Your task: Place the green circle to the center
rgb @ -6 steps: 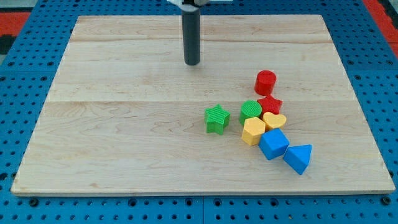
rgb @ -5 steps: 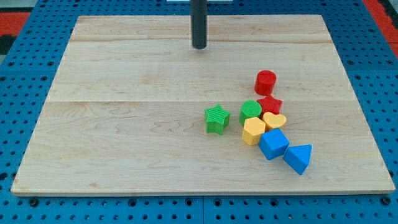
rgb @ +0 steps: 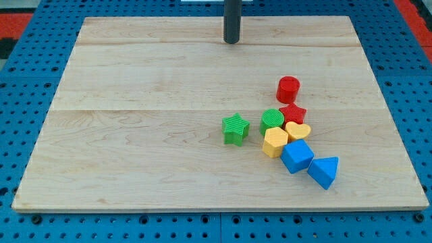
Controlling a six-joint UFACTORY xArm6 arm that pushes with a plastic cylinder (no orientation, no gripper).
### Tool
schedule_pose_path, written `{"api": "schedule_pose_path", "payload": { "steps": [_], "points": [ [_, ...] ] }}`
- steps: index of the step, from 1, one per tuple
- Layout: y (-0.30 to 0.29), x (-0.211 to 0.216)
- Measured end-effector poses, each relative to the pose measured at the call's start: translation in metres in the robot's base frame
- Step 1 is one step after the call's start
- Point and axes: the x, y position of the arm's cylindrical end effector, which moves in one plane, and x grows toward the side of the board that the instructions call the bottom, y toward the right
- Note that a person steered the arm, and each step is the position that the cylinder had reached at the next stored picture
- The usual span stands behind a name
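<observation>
— Looking at the board now, where do you stand?

— My tip (rgb: pixel 231 42) rests near the view's top edge of the wooden board (rgb: pixel 135 135), a little right of the middle line; it is well apart from every block; I have no fingers to open or shut, only this dark rod, so nothing is held.

— And the green circle?

— The green circle (rgb: pixel 272 120) lies right of the board's centre, packed in a cluster; the red star (rgb: pixel 293 113) touches it on the view's right, the yellow hexagon (rgb: pixel 275 142) sits just below it, and the yellow heart (rgb: pixel 298 130) is at its lower right; the red cylinder (rgb: pixel 288 88) stands above the star, a bit apart; the blue cube (rgb: pixel 296 156) and the blue triangle (rgb: pixel 325 171) trail toward the view's bottom right.

— Why is your tip so far up?

— I judge it is for the approach; to push the circle leftward to the centre I must come to its right side, and that side is crowded by the star; coming from the top lets me go down between the blocks.

— What could go wrong?

— The green star (rgb: pixel 234 129) lies just to the left of the circle, near the centre already; a straight push may drive the circle against it; the yellow hexagon may also be dragged along.
</observation>
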Motion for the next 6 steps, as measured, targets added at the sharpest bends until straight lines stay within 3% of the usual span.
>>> {"api": "schedule_pose_path", "payload": {
  "steps": [2, 3, 4, 6],
  "points": [
    [0.062, -0.010],
    [0.134, -0.011],
    [0.185, 0.009],
    [0.239, 0.114]
  ]
}}
